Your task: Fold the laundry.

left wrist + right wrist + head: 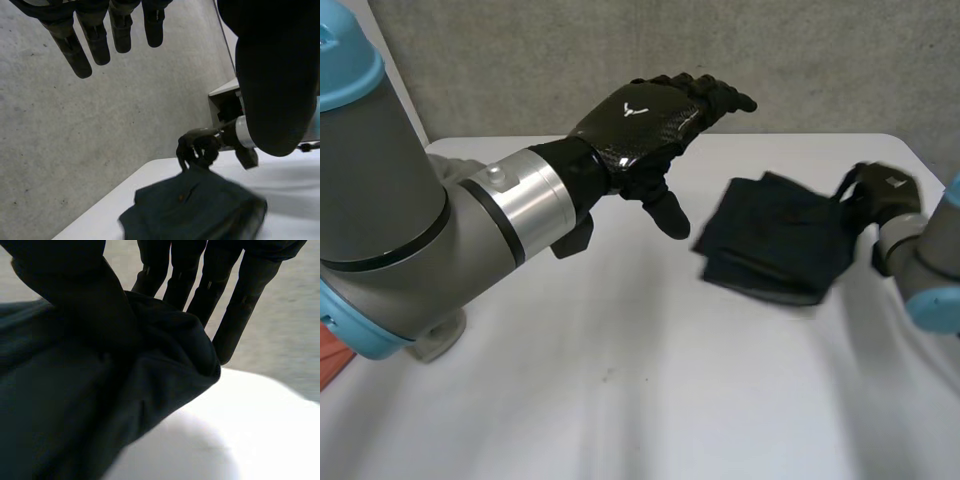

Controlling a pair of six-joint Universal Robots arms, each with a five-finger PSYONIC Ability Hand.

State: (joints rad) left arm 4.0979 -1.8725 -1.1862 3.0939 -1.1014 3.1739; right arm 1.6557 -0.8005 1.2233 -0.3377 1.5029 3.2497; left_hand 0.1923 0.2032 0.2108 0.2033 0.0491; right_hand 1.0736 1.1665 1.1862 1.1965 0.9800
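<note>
The right hand [882,192] was blurred where it pinched the cloth [775,238], whose near edge was smeared too. In the right wrist view the cloth ran past the frame's edge. In the left wrist view the left hand [275,75] hid part of the right arm [244,136] behind its thumb.

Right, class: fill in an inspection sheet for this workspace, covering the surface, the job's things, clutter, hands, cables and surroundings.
Surface: white table, smooth and flat.
Job's things: dark folded cloth, on the table's right part.
Clutter: a light grey-beige item and a red-orange item at the left.
Hands: left hand is open with its fingers straight, raised above the table and apart from the cloth. The right hand pinches the cloth's far right corner between thumb and fingers.
Cables: nothing seen.
Surroundings: grey wall behind the table.
</note>
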